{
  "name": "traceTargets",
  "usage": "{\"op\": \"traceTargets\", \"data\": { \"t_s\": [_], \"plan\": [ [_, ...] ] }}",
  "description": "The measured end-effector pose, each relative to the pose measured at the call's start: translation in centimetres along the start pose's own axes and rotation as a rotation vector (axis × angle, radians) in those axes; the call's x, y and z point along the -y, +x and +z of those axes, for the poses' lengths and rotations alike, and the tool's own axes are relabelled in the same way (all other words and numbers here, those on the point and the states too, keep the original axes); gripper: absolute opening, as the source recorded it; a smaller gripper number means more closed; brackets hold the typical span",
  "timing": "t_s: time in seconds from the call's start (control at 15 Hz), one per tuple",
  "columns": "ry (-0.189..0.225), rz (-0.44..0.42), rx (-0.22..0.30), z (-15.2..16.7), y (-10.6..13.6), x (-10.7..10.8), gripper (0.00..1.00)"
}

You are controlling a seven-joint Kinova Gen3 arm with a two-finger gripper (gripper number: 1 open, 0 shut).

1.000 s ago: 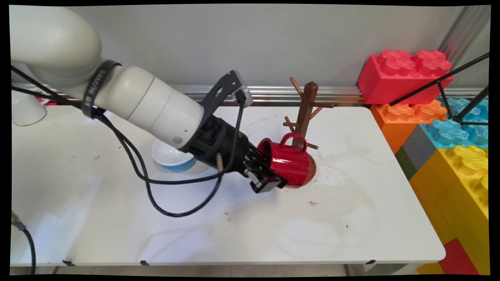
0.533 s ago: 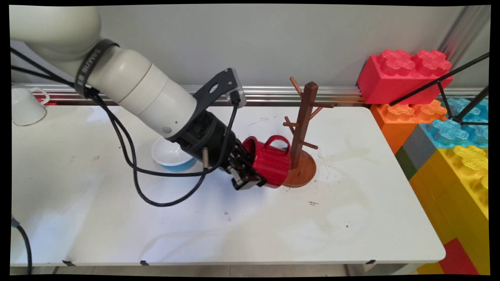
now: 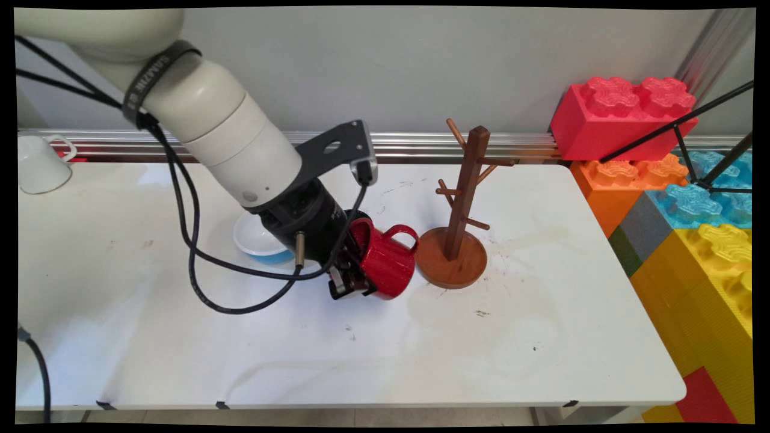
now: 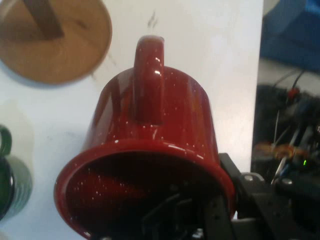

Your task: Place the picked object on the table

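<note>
Near the middle of the main view we see the gripper point(image 3: 351, 282) pinching the rim of a red mug point(image 3: 385, 261), one finger inside the mouth and one outside the wall. The mug is tipped on its side above the white table point(image 3: 421, 349), mouth toward the arm, handle pointing up and right. Just right of it, apart from it, stands a wooden mug tree point(image 3: 460, 231) on its round base. Behind the arm, left of the mug, sits a white and blue bowl point(image 3: 255, 243). A white cup point(image 3: 39, 162) stands at the far left edge. In the hand view, a green mug point(image 4: 10, 177) shows at the left edge.
</note>
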Motion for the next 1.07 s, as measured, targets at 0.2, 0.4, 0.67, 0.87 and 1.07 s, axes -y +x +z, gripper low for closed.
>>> {"op": "traceTargets", "data": {
  "t_s": [0.2,0.4,0.67,0.87,1.07],
  "plan": [
    [0.018,0.025,0.074,0.4,1.0,0.0,0.0],
    [0.039,0.047,0.153,1.1,2.2,0.2,0.0],
    [0.057,0.075,0.245,2.4,3.7,0.6,0.0],
    [0.066,0.085,0.291,3.2,4.3,1.0,0.0],
    [0.078,0.091,0.34,4.1,4.7,1.4,0.0]
  ]
}}
